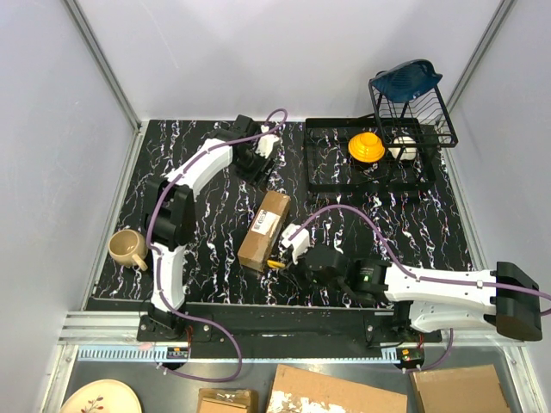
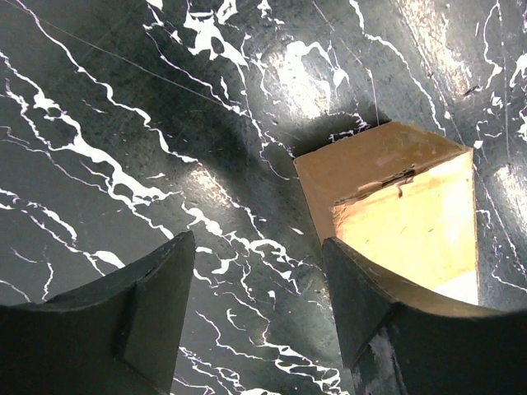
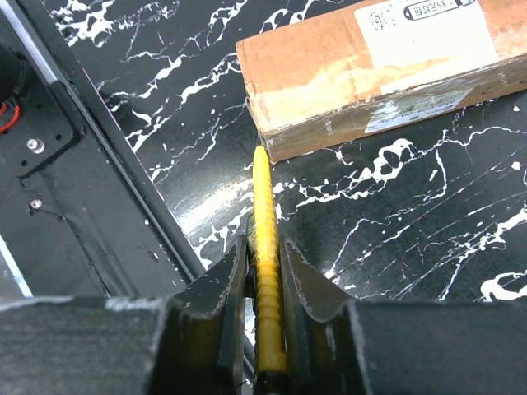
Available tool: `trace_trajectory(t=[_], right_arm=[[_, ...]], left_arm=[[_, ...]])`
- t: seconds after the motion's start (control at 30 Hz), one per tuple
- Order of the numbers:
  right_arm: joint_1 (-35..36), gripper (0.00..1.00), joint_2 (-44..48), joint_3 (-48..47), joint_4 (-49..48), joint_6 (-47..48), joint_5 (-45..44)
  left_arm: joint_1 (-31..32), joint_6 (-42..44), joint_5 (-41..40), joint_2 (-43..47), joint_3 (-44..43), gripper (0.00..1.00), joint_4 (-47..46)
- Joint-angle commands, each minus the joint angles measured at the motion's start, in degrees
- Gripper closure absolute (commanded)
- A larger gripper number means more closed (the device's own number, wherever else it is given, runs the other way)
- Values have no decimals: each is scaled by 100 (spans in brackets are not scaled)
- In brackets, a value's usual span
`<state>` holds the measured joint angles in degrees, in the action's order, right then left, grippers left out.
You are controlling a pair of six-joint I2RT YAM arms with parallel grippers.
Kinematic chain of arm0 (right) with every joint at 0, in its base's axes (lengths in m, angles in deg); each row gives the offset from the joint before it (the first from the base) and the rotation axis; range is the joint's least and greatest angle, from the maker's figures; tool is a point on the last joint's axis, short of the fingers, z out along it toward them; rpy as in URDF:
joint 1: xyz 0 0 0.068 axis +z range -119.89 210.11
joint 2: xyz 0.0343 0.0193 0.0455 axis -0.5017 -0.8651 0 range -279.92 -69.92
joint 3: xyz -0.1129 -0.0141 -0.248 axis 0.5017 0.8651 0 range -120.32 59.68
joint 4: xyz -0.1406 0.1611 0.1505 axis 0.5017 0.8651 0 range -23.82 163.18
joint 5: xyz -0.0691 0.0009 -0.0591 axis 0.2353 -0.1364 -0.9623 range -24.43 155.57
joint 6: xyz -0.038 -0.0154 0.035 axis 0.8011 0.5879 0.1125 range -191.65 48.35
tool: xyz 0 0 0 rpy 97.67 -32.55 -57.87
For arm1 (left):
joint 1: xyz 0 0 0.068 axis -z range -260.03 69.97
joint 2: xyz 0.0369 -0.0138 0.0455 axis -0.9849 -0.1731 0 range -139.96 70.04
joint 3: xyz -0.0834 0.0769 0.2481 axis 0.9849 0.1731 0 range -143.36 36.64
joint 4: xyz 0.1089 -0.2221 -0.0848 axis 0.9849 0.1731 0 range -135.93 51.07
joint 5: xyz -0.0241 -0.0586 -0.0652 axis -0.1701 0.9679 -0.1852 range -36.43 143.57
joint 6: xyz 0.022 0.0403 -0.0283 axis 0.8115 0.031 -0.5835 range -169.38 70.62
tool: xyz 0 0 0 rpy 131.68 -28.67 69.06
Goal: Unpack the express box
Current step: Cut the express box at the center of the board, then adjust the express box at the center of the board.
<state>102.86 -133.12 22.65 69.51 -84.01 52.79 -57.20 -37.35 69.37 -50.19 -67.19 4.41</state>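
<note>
Express box (image 1: 264, 230): closed, label up, flat mid-tabletop (image 1: 215, 215); right pincer (image 3: 263, 247) clamps yellow knife (image 3: 262, 189), tip at its near corner, seemingly for slitting tape; left pincer (image 2: 255, 271) gapes wide, empty, beside far end, probably to steady it.

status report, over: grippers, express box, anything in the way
Left gripper open, just off the far end of the express box. Right gripper shut on the yellow knife, tip at the box's near corner. Box closed, lying flat. Nothing blocking it.
</note>
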Motion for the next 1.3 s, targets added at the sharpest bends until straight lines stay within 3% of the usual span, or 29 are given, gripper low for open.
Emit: trace_trajectory(t=[0.0, 0.1, 0.3, 0.53, 0.77, 1.1, 1.27], right_arm=[[134, 100, -34, -58, 106, 462, -93], [440, 100, -236, -198, 123, 953, -409], [1179, 100, -1106, -743, 63, 2070, -2024], [1584, 100, -1572, -1068, -219, 2606, -2475], [1882, 100, -2336, -1358, -1061, 3837, -3002], [1953, 100, -2566, -1456, -1107, 3996, -3363], [2006, 100, -2285, -1517, -477, 3312, -3547]], left_arm=[[2, -87, -173, 324, -102, 34, -86], [11, -175, -164, 210, -365, 34, -78], [72, -298, -243, 78, -709, 29, -86], [283, -395, -533, -132, -893, 29, -139], [371, -553, -630, -300, -964, 31, -183], [371, -474, -551, 394, 168, 32, -341], [354, -351, -498, 1009, 662, 30, -342]])
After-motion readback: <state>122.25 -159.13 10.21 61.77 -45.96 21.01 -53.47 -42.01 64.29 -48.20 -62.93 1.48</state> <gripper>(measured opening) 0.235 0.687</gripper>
